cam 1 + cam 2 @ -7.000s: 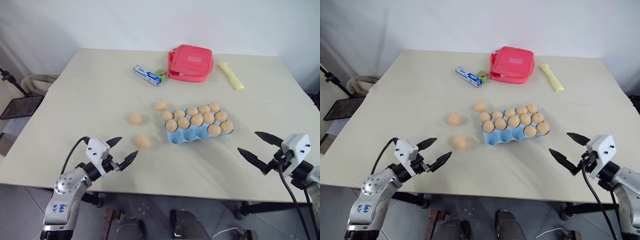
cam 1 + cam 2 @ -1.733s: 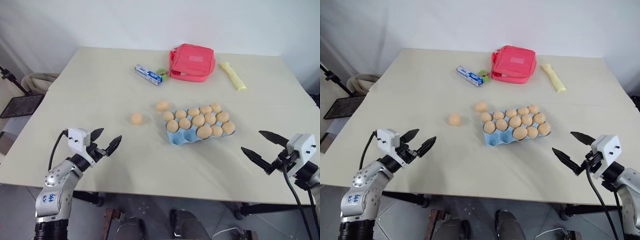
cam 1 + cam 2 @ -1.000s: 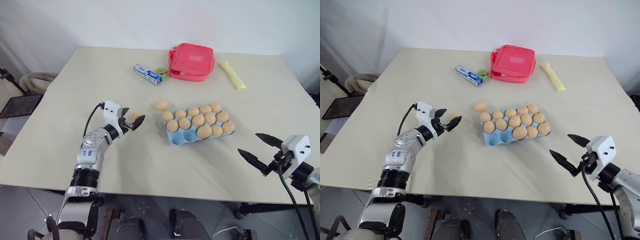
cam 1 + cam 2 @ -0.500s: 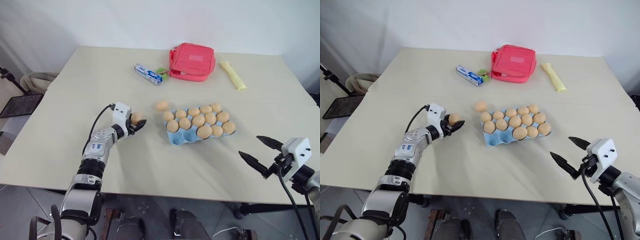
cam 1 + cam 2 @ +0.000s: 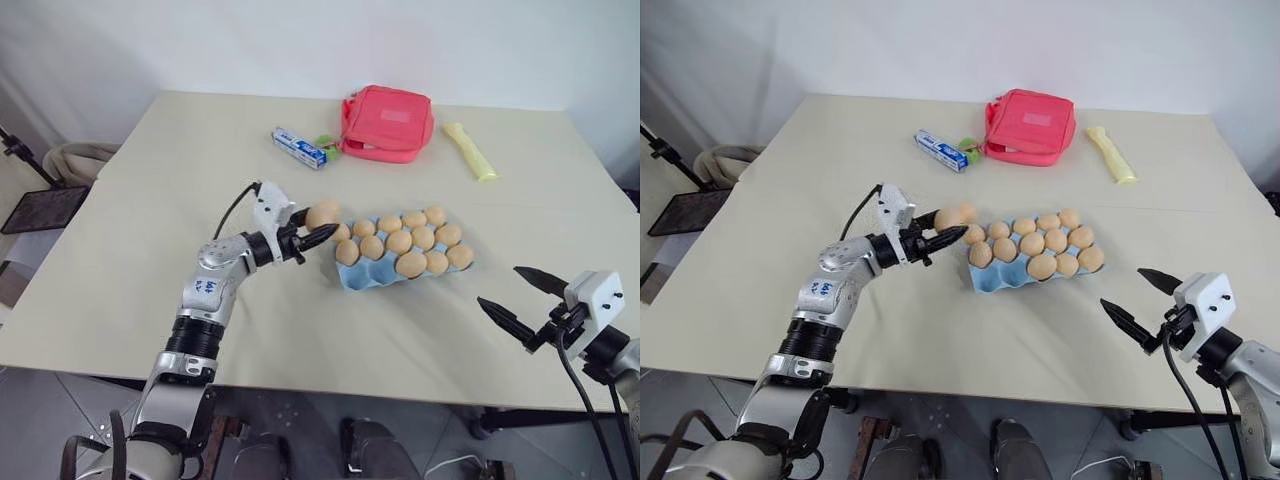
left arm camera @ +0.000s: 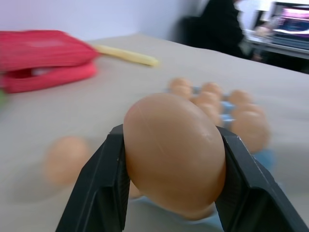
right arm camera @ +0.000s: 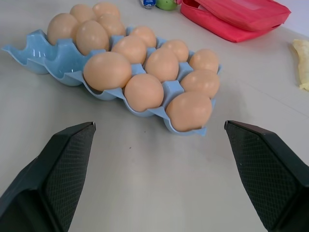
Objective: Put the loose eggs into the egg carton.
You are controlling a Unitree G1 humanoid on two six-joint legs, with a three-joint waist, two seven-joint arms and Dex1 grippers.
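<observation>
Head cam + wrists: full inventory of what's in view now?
table: 1, cream, carries everything below
egg carton: 1, light blue, centre-right of the table
eggs in carton: 13, tan-orange; the two left cups of the near row are empty
loose egg: 1, tan-orange, on the table by the carton's far left corner
held egg: 1, tan-orange, above the table at the carton's left end
pouch: 1, red, far side
tube box: 1, blue and white, left of the pouch
small round item: 1, green, between box and pouch
long soft item: 1, pale yellow, right of the pouch
left gripper: black, shut on the held egg
right gripper: black, open, over the near right edge
</observation>
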